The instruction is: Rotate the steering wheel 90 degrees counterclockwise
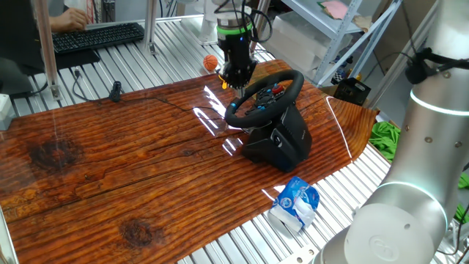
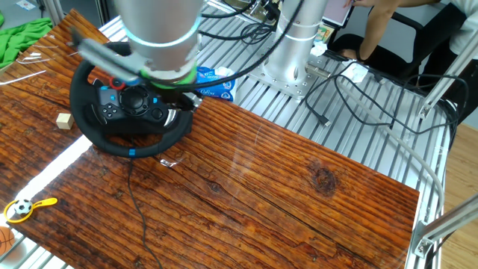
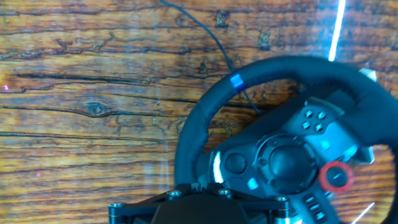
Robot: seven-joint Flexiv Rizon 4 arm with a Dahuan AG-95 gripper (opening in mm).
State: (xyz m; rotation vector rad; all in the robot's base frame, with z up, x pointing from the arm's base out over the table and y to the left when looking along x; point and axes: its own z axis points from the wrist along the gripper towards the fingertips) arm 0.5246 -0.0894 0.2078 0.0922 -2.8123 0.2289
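The steering wheel (image 1: 272, 86) is a black thick-rimmed wheel on a bulky black base (image 1: 282, 141), standing on the wooden tabletop. Its hub carries red and coloured buttons. A blue stripe on the rim (image 3: 236, 81) points toward the table's middle, and the stripe also shows in the other fixed view (image 2: 133, 152). My gripper (image 1: 236, 79) hangs at a tilt at the rim's far left edge, at or just above it. Its fingers show in one fixed view; it is shut, but I cannot tell whether it is touching the rim. In the hand view only its black body shows, at the bottom edge.
A thin cable (image 3: 208, 38) runs from the wheel across the wood. A blue-and-white packet (image 1: 295, 205) lies on the metal slats by the table edge. A small wooden cube (image 2: 65, 121), a toy football (image 2: 25, 207), an orange ball (image 1: 210, 63) and green cloth (image 2: 22, 37) lie around the wheel.
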